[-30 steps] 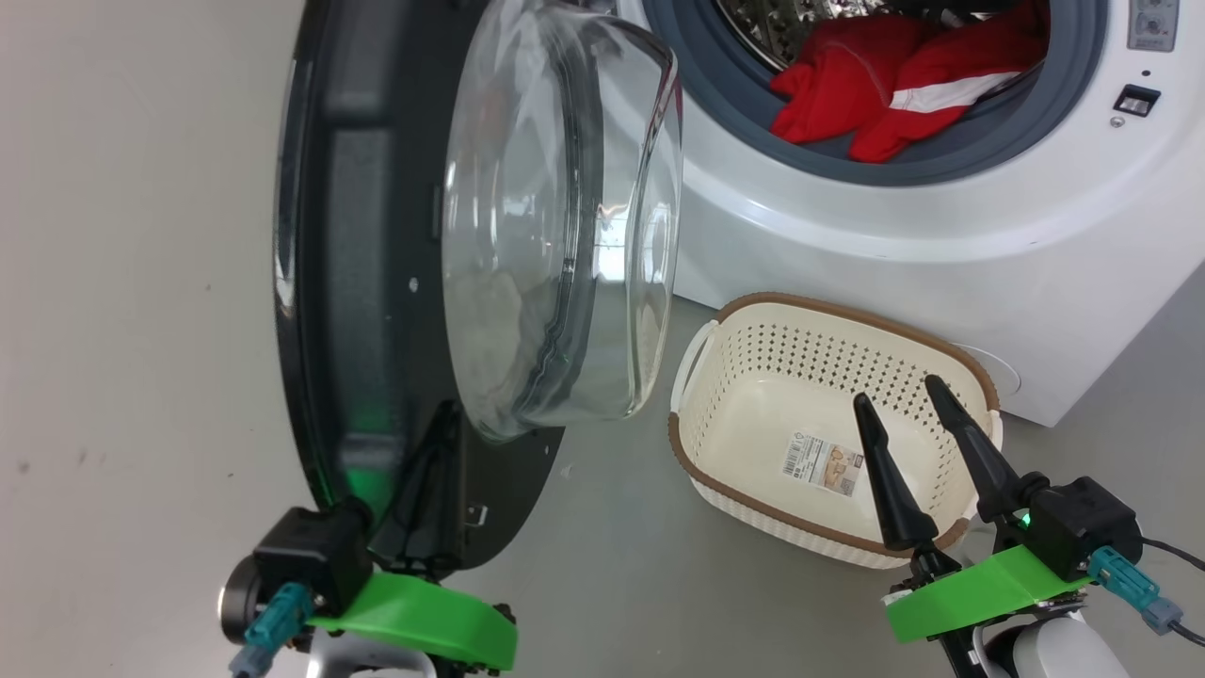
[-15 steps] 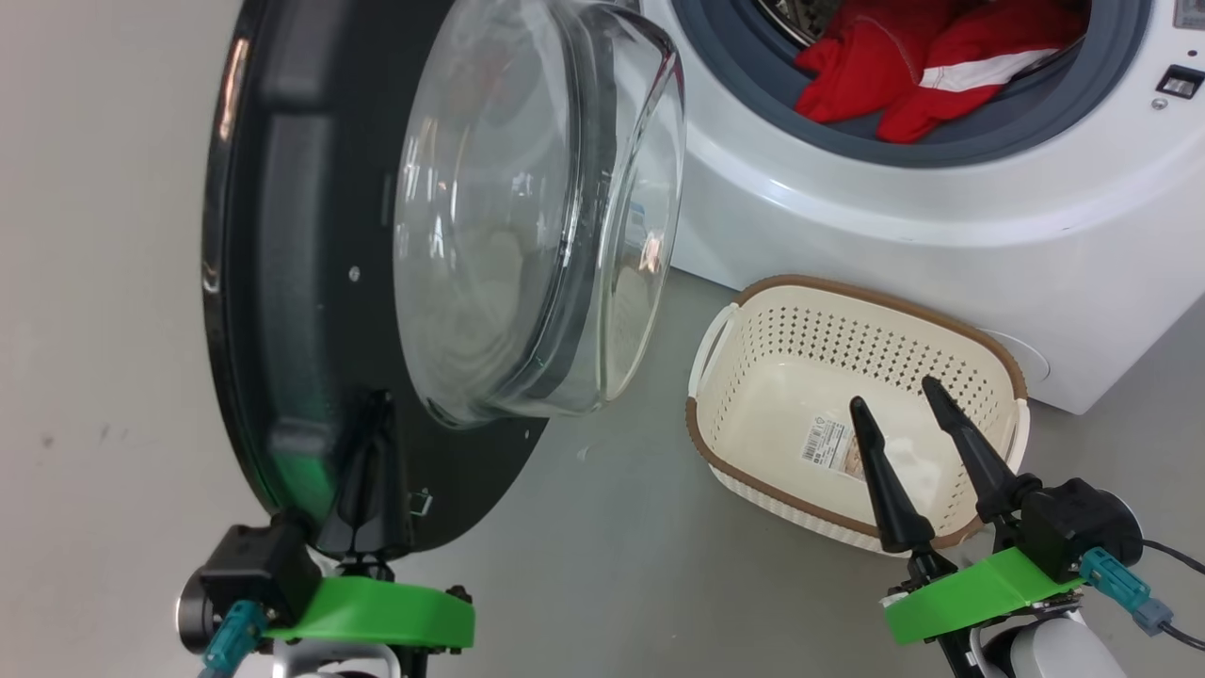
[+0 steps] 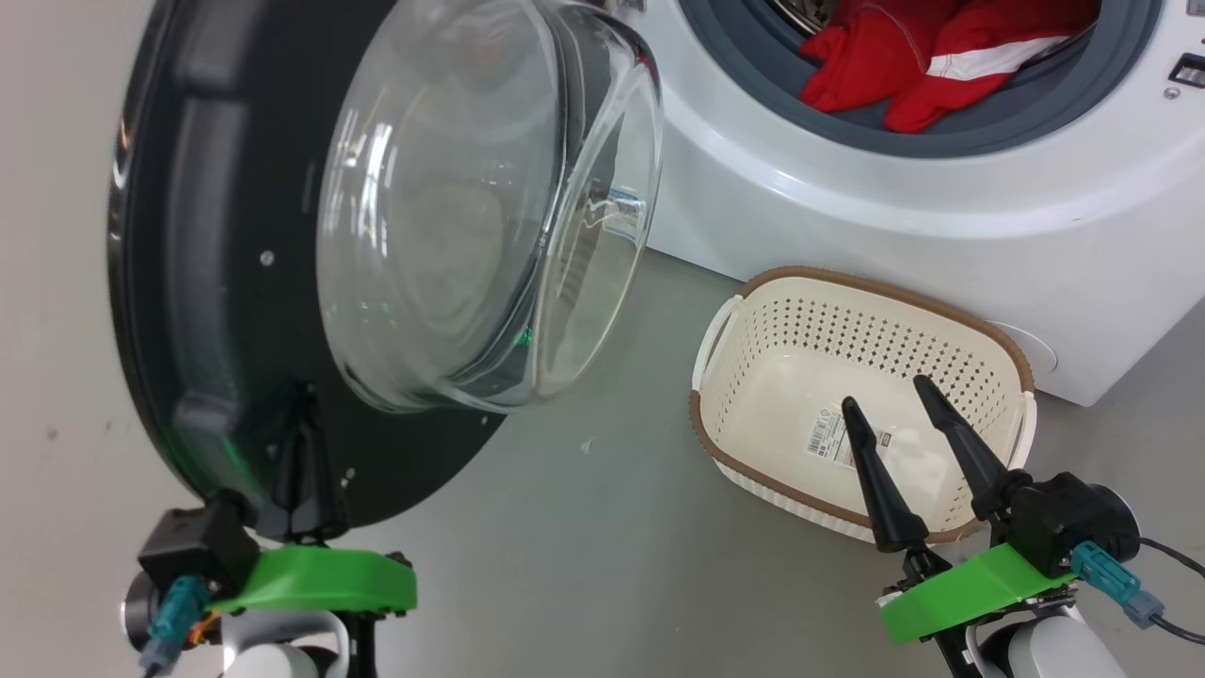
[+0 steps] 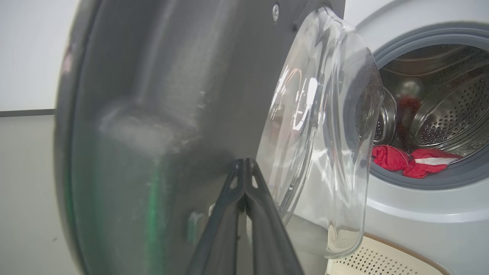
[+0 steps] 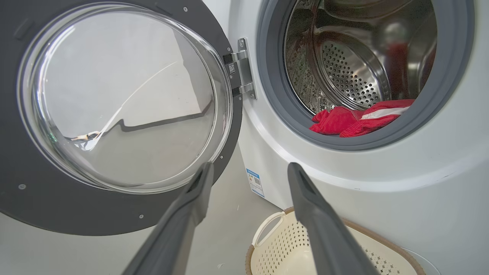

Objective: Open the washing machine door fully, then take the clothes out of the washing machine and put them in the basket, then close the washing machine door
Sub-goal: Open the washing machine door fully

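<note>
Left end effector (image 3: pixel 299 414): closed, tips against washing machine door (image 3: pixel 188 282) | right end effector (image 3: pixel 883 394): open, empty, above basket (image 3: pixel 847 282) | clothes (image 3: pixel 875 56): in drum (image 5: pixel 344 76) | risk: tips may skid off glossy door, leaving it part-open.

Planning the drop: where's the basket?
Head view, lower right: the basket sits on the floor before the washing machine, below its opening, beyond the right gripper.

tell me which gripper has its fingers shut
The left gripper: its two dark fingers meet in a point against the round black-rimmed glass door. The right gripper has fingers spread apart near the cream perforated plastic basket.
</note>
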Motion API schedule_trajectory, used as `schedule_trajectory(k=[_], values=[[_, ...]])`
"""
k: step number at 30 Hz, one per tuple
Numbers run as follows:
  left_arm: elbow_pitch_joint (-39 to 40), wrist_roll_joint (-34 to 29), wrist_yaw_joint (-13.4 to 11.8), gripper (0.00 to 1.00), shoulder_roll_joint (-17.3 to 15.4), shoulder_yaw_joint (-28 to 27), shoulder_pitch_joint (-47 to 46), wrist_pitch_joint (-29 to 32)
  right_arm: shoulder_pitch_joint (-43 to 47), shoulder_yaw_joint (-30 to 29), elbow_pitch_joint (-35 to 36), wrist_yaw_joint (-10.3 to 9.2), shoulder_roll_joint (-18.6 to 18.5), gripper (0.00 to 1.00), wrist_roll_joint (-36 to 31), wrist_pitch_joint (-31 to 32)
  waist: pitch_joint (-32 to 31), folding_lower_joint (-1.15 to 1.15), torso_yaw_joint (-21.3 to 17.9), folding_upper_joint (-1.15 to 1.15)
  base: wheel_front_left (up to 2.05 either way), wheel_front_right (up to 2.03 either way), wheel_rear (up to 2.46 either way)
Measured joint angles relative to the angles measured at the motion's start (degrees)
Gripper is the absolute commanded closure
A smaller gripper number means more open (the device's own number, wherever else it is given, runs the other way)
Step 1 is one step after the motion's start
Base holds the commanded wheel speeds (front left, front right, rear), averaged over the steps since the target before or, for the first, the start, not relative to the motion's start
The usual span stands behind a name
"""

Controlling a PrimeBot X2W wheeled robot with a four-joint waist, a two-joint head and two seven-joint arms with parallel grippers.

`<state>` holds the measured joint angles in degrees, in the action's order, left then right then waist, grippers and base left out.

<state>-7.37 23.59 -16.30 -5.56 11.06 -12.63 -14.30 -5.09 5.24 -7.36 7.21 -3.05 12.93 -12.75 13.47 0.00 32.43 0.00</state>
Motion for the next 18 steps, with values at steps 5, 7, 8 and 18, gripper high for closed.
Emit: schedule_trajectory(k=[5, 7, 8, 18], values=[[-2.3, 0.4, 0.2, 1.00, 0.2, -2.5, -1.5, 0.0, 0.0, 0.1, 0.5, 0.00, 0.0, 0.00, -0.4, 0.7, 0.3, 0.00, 0.0, 0.00, 0.00, 0.00, 0.00], [-2.6, 0.5, 0.3, 1.00, 0.7, -4.1, -1.8, 0.0, 0.0, 0.2, 0.6, 0.00, 0.0, 0.00, -0.4, 0.7, 0.3, 0.00, 0.0, 0.00, 0.00, 0.00, 0.00], [-2.8, 0.5, 0.4, 1.00, 0.9, -5.0, -1.9, 0.0, 0.0, 0.2, 0.7, 0.00, 0.0, 0.00, -0.5, 0.7, 0.3, 0.00, 0.0, 0.00, 0.00, 0.00, 0.00], [-6.7, -1.1, 4.3, 1.00, 3.1, -11.7, -5.1, 0.0, 0.0, 0.8, 1.4, 0.00, 0.0, 0.00, -1.0, 1.7, 0.8, 0.00, -0.1, 0.00, 0.00, 0.00, 0.00]])
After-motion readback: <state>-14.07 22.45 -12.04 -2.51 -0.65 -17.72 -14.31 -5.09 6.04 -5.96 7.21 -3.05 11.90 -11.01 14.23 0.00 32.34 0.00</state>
